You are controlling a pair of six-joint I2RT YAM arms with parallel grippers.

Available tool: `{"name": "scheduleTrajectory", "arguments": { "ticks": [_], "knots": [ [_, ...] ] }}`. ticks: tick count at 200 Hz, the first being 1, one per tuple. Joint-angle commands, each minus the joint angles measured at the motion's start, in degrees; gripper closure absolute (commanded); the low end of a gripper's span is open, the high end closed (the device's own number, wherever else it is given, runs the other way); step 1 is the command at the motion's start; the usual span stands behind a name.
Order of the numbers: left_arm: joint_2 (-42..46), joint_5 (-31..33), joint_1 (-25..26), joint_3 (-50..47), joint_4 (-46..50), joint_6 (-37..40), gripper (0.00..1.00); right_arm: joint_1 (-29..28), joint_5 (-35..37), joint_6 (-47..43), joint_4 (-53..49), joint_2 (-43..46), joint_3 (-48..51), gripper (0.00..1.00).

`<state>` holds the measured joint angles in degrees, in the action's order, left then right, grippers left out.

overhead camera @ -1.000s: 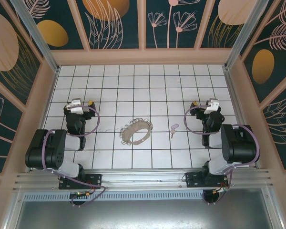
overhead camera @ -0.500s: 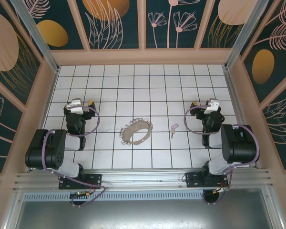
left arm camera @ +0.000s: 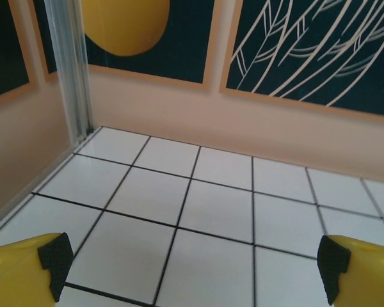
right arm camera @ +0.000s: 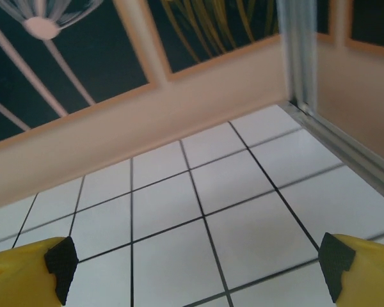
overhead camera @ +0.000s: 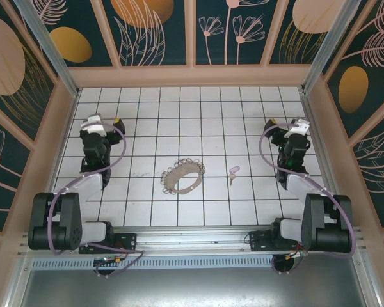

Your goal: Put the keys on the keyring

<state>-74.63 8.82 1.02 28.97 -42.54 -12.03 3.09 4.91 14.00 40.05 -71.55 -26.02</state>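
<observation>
The key (overhead camera: pixel 233 173) lies just right of the keyring (overhead camera: pixel 182 177), blade toward the arm bases. The right gripper (overhead camera: pixel 285 126), jaws spread, is nearer than the equally spread left gripper (overhead camera: pixel 106 121).

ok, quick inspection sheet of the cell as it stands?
Surface: white tiled table, black grid lines.
Job's things: key lies on the tiles just right of the keyring, apart from it, not threaded.
Clutter: nothing seen.
Grippers: left gripper and right gripper both open, fingers empty, over bare tiles.
Cables: purple cables looped along both arms, clear of key and keyring.
Surroundings: dark floral wall panels; aluminium rail at near edge.
</observation>
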Motion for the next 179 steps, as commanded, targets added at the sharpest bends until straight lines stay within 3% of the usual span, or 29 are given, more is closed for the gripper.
{"name": "scheduleTrajectory", "arguments": {
  "ticks": [1, 18, 38, 70, 109, 151, 179],
  "knots": [
    [2.2, -4.0, -0.3, 5.4, 16.0, -13.2, 0.01, 1.9, 2.2, 9.8, -14.4, -0.7, -5.4, 0.01],
    [2.9, -11.1, -0.2, 7.0, 20.4, -19.4, 0.01, 2.1, -3.6, 9.3, -17.7, -2.3, -7.4, 0.04],
    [3.8, -21.2, 1.3, 7.0, 23.2, -21.7, 0.01, 1.2, -10.5, 8.5, -19.7, -2.1, -7.3, 0.12],
    [6.5, -26.2, 9.3, 4.9, 26.5, -19.2, 0.02, -2.2, -15.0, 8.7, -24.6, 0.2, -6.1, 0.19],
    [6.6, -23.4, 18.4, 2.5, 27.3, -17.4, 0.01, -6.2, -15.4, 10.1, -25.1, 4.3, -1.9, 0.21],
    [-0.2, -19.2, 28.5, 6.4, 27.9, -10.5, 0.01, -8.0, -14.2, 14.0, -24.9, 5.8, 0.4, 0.18],
    [-6.5, -18.1, 33.1, 11.8, 31.2, -6.0, 0.13, -8.2, -16.8, 14.4, -23.1, 5.3, 2.2, 0.20]
  ]
}}
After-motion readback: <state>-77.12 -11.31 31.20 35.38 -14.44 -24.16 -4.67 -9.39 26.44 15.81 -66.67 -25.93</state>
